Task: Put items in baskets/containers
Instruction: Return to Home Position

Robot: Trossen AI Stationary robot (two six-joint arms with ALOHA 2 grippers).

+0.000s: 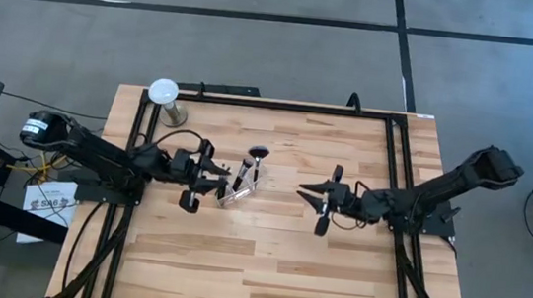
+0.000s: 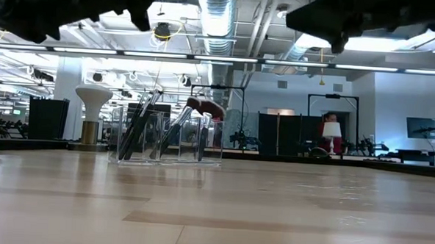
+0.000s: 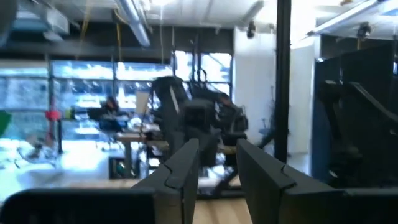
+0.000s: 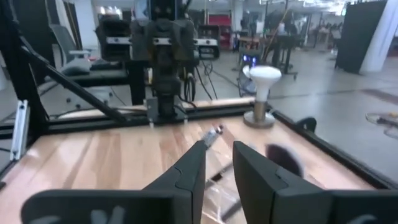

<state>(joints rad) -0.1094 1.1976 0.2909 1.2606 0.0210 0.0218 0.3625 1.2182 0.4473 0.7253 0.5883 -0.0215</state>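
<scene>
A small clear cup (image 1: 238,190) stands near the table's middle, with several thin brushes (image 2: 140,122) leaning inside it. One brush has a wide dark head (image 1: 259,153). The cup also shows in the low view (image 2: 165,142) and, blurred, in the right wrist view (image 4: 219,186). My left gripper (image 1: 227,173) hovers just left of the cup, its fingers (image 3: 186,165) a narrow gap apart and empty. My right gripper (image 1: 304,187) hovers to the cup's right, pointing at it, its fingers (image 4: 193,165) also a narrow gap apart and empty.
A white-domed stand on a metal base (image 1: 164,96) stands at the table's far left corner and shows in the right wrist view (image 4: 261,93). A black frame rail (image 1: 281,104) runs along the far edge. Bare wood (image 1: 264,268) lies toward the near edge.
</scene>
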